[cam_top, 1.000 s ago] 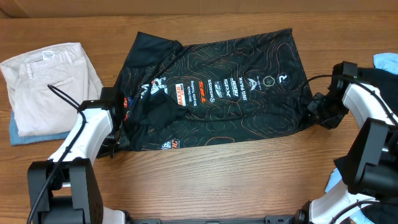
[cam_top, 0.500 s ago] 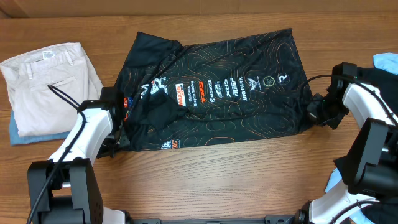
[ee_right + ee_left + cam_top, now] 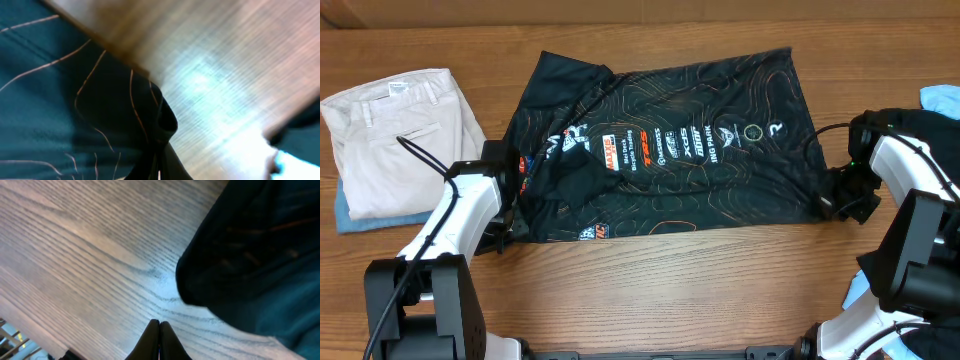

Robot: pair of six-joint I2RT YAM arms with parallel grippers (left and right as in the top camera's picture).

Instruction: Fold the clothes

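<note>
Wooden table [image 3: 670, 290]; folded beige trousers [image 3: 400, 130] atop blue cloth [image 3: 352, 221], far left.

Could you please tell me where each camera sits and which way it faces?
Overhead: fixed above the table, looking straight down at the black sports top; left arm and right arm show.
Left wrist: on the left arm, looking past the shut left tool at the table and the top's edge.
Right wrist: on the right arm, looking along the right tool, shut on the top's edge.
Shared: all three show the top and table.
</note>
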